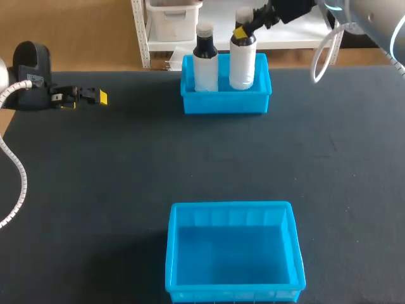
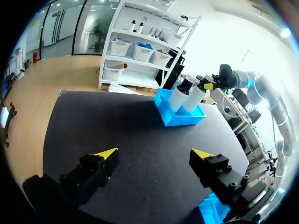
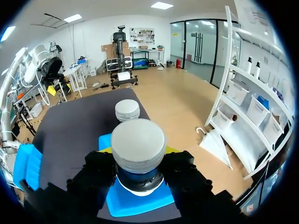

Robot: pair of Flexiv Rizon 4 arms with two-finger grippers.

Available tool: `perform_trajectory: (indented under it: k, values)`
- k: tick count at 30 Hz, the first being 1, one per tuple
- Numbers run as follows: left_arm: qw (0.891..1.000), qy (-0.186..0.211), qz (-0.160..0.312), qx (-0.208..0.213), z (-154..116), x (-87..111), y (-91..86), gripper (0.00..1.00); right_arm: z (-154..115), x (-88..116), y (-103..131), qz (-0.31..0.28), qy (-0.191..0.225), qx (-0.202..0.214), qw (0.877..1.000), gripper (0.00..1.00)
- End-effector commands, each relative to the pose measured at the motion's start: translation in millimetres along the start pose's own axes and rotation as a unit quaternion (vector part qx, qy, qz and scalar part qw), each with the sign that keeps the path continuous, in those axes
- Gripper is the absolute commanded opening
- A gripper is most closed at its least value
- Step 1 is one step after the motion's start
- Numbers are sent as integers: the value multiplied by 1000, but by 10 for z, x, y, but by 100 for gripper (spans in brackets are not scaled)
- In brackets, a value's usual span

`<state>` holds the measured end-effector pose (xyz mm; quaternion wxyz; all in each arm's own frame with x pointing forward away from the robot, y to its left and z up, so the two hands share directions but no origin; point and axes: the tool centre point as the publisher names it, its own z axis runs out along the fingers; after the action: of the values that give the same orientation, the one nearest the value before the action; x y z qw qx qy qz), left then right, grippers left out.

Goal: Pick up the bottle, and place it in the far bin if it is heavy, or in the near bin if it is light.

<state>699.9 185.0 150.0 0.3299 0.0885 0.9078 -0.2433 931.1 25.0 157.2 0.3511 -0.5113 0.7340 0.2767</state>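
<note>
Jaws of the right arm (image 1: pixel 373 19) are closed on the neck of the white bottle (image 1: pixel 242 60) just below its cap. In the right wrist view the two black fingers press against the neck from either side, with the grey cap (image 3: pixel 138 144) standing above them. The bottle is upright inside the far bin (image 1: pixel 224 104), at its right end; whether its base rests on the bin floor or hangs just clear of it cannot be told.

Beside it, at the left end of the same bin, stands a second bottle (image 1: pixel 205 63) with a white body, a dark neck and a pale cap, upright and apart from the held one. The left wrist view shows both bottles side by side in the blue bin (image 2: pixel 180 120), the dark-necked one (image 2: pixel 179 95) nearer that camera.

The left arm (image 1: pixel 28 69) sits low over the table (image 1: pixel 95 190) at its far left edge, well apart from both bins. Its jaws are spread wide with nothing between them — the yellow fingertips (image 2: pixel 106 153) frame only bare dark tabletop.

The near bin (image 1: pixel 231 206) lies at the table's front edge, in line with the far one — its blue floor is bare.
</note>
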Motion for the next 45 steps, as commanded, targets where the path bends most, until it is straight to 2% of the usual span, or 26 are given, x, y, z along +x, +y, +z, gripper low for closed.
perform_trajectory:
  k: [1, 12, 33, 34, 35, 45]
  values:
    - [1000, 0, 0, 0, 0, 0, 0, 100, 59, -23, -113, -4, 0, -46, 999, 0]
    - [1000, 0, 0, 0, 0, 0, 0, 100, 186, 63, -155, -8, -6, -50, 999, 0]
    - [1000, 0, 0, 0, 0, 0, 0, 100, 340, 237, -154, 16, 9, -60, 998, 0]
    - [1000, 0, 0, 0, 0, 0, 0, 100, 342, 240, -155, 23, 15, -63, 998, 14]
    - [1000, 0, 0, 0, 0, 0, 0, 100, 345, 240, -158, 24, 14, -62, 998, 100]
    - [1000, 0, 0, 0, 0, 0, 0, 100, 195, 282, -121, 34, 18, -61, 997, 100]
